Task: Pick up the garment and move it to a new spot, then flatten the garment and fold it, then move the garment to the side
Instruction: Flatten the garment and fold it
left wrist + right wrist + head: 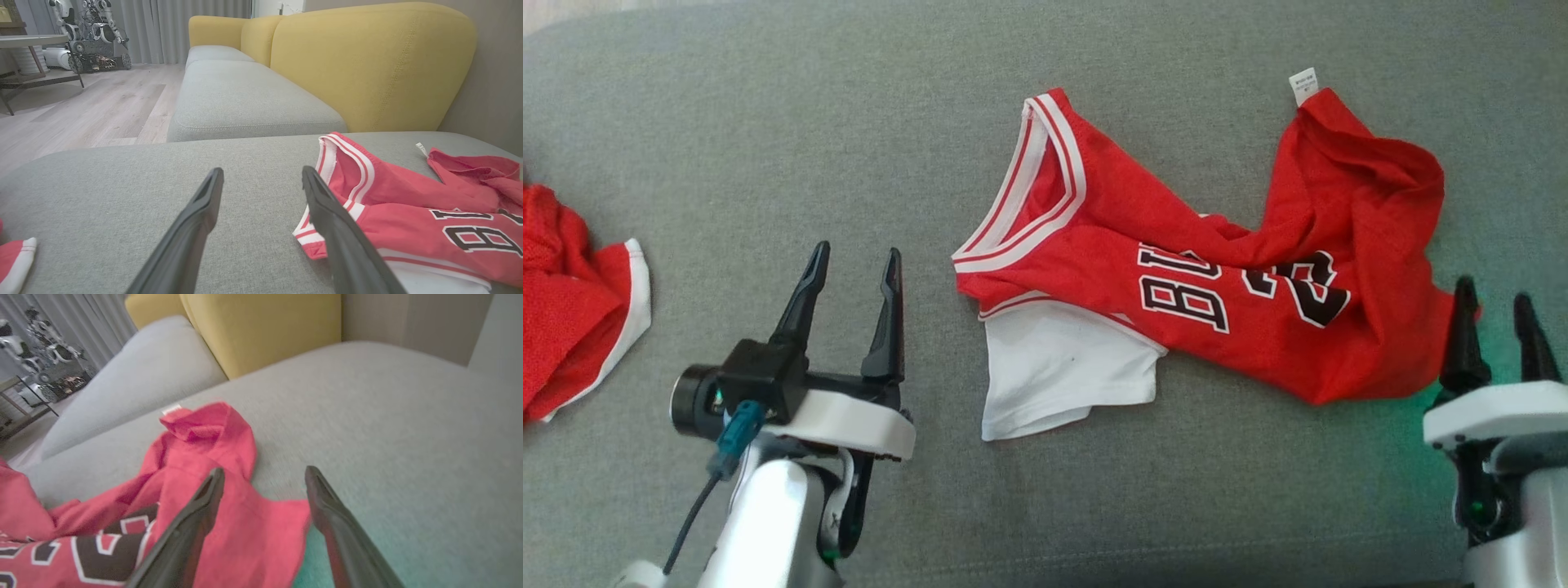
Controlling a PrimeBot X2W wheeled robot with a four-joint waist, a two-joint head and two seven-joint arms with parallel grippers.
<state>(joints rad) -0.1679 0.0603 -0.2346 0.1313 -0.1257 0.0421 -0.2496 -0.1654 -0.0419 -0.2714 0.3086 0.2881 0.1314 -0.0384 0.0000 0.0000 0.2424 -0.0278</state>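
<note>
- On grey fabric sofa cushion point(768, 122): crumpled red mesh jersey point(1094, 245) lies twisted.
- Left gripper point(858, 273), right gripper point(1494, 306): fingers wide, empty.
- Judgement: pinch opposite edges, pull apart evenly.

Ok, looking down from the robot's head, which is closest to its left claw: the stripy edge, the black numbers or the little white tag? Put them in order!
1. Stripy edge: just to the right of the left claw.
2. Black numbers: farther right, in the middle of the jersey.
3. White tag: farthest, up at the jersey's far right end.
</note>
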